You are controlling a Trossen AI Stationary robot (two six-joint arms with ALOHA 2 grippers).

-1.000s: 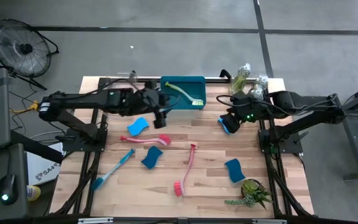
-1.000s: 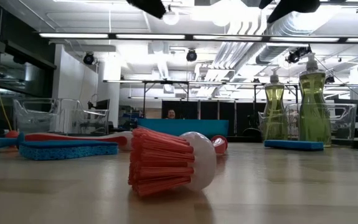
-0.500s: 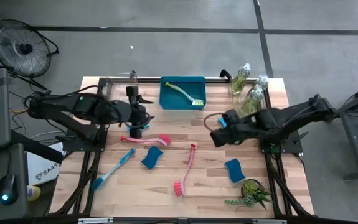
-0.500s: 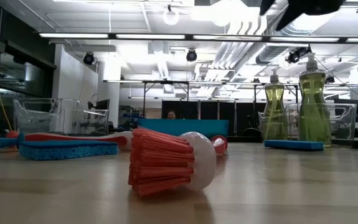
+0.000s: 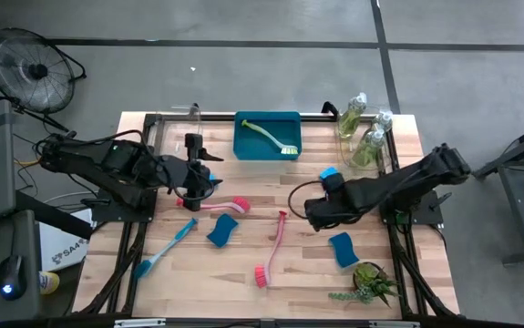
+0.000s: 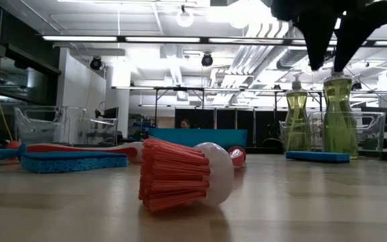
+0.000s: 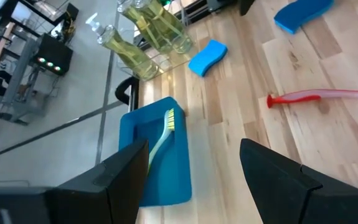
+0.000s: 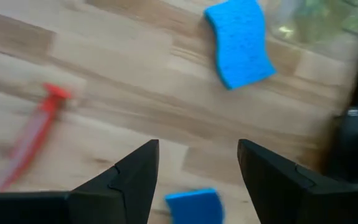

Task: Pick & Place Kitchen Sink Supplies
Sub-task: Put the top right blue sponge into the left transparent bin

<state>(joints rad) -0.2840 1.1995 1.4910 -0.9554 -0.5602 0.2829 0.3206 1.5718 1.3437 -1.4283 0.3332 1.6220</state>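
Both grippers hang open over the wooden table, touching nothing. My left gripper (image 5: 199, 188) (image 7: 197, 183) is left of centre, above the pink-red brush (image 5: 216, 205) lying flat there. My right gripper (image 5: 311, 211) (image 8: 197, 168) (image 6: 331, 40) points steeply down over bare wood. It stands between the handle end (image 8: 55, 93) of a second pink-red brush (image 5: 273, 246) and two blue sponges (image 5: 328, 173) (image 5: 342, 248). A yellow-green brush (image 7: 162, 134) lies in the blue tray (image 5: 266, 123). Clear bottles (image 5: 362, 132) stand at the far right.
Another blue sponge (image 5: 223, 230) and a blue brush (image 5: 166, 248) lie flat near the left. A small spiky plant (image 5: 366, 284) stands at the near right corner. Bare wood shows around the table's middle and along its near edge.
My left gripper has drawn back from beside the blue tray toward the table's left and a little nearer, then kept still. My right gripper has gone down and toward the table's left and near edge, away from the sponge by the bottles, rolling and tipping steeply downward.
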